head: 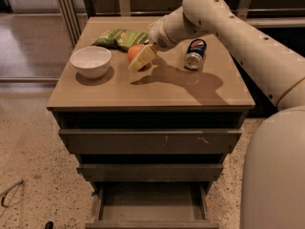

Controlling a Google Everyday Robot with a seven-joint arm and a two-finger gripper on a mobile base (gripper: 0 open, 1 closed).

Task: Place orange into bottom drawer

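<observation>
A small, round, bright-orange fruit, the orange (133, 51), sits on the flat brown top (157, 92) of a grey-brown three-drawer cabinet, towards the back and left of centre; its right side is covered by the robot's pale yellowish gripper (141, 58), which angles down to the left against it and casts a dark shadow on the top; whether the gripper has closed on the fruit or merely lies beside it cannot be told; just behind the orange lies a crumpled green snack bag (120, 37), its printing too indistinct to read; to the left, near but apart, stands a round white bowl (90, 61); to the right, past the gripper, is a blue drink can with red and white markings (195, 54), its label not legible; the thick cream-white arm (228, 27) reaches in from the right across the back of the cabinet, passing above the can, and the robot's pale rounded body (274, 175) fills the lower right corner; below the top, the upper drawer (150, 140) and middle drawer (150, 171) show plain handleless fronts; the bottom drawer (151, 204), a shallow grey-brown tray, is pulled out toward the viewer over a speckled stone floor (28, 151).
</observation>
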